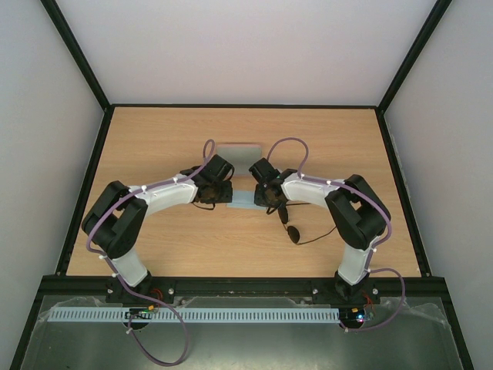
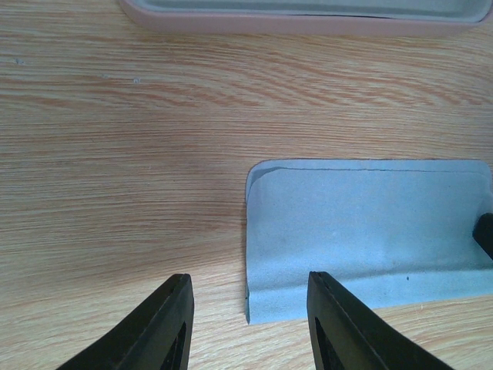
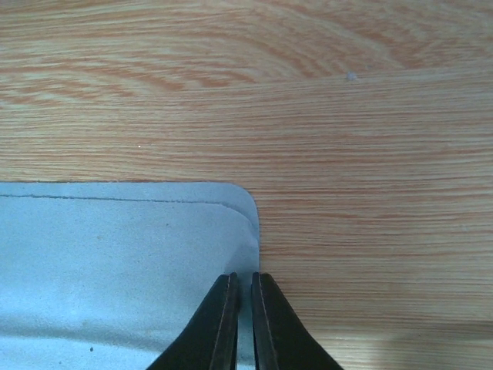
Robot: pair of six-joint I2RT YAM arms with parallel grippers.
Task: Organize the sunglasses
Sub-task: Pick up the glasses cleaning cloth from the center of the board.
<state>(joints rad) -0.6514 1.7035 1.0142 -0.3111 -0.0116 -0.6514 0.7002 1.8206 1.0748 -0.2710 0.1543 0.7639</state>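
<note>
Two arms meet in your top view at the middle of the table (image 1: pixel 154 146), both bent inward over the light blue cloth (image 1: pixel 240 200). The left gripper (image 1: pixel 218 193) is at the cloth's left side and the right gripper (image 1: pixel 270 198) at its right. The sunglasses (image 1: pixel 293 233) lie on the wood just right of the cloth and nearer the bases, under the right forearm, and neither gripper touches them. The pink case (image 1: pixel 237 154) sits just beyond the cloth.

From your left wrist, the left gripper (image 2: pixel 248 284) stands wide open and holds nothing. Its fingers straddle the cloth's near left corner (image 2: pixel 362 231), which suggests it is lined up to take that edge. The case rim (image 2: pixel 308 17) runs along the top.

From your right wrist, the right gripper (image 3: pixel 243 284) is all but closed, with the cloth's right edge (image 3: pixel 115 254) pinched in the slit between its fingers, just below the rounded corner. My guess is you are handling the cloth with a hold on each side before you turn to the sunglasses.
</note>
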